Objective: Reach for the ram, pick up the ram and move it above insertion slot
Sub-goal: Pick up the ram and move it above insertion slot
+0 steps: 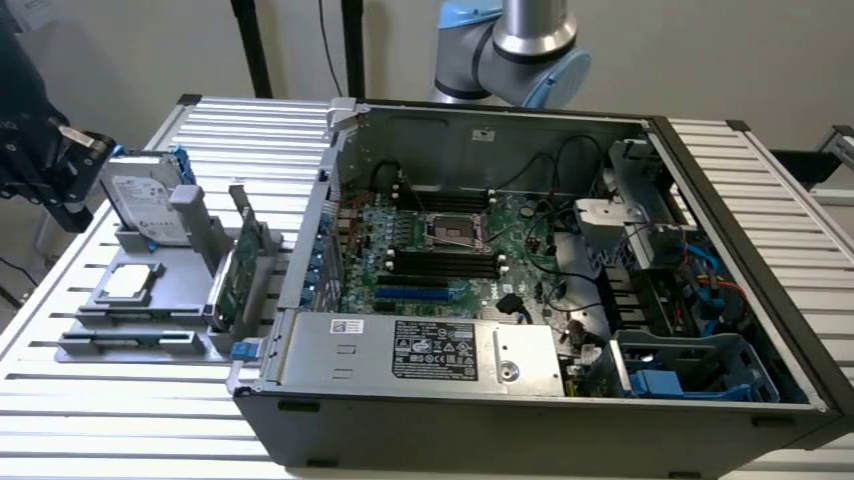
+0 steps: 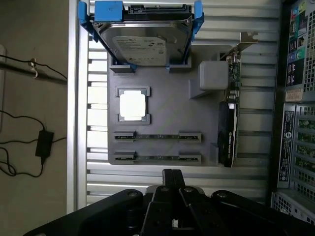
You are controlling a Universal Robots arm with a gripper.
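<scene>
The ram (image 2: 156, 136) lies on the holder (image 2: 172, 105) beside the computer case (image 1: 534, 440).

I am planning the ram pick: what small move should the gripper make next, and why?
Probably open the jaws first: the gripper is shut and touches nothing, while the nearer ram stick and the second ram stick lie in their holders on the grey tray.

Plain pale wall (image 1: 721, 60) behind a ribbed metal table (image 1: 120, 400); black cables (image 2: 19, 142) on tan floor (image 2: 29, 196).
</scene>
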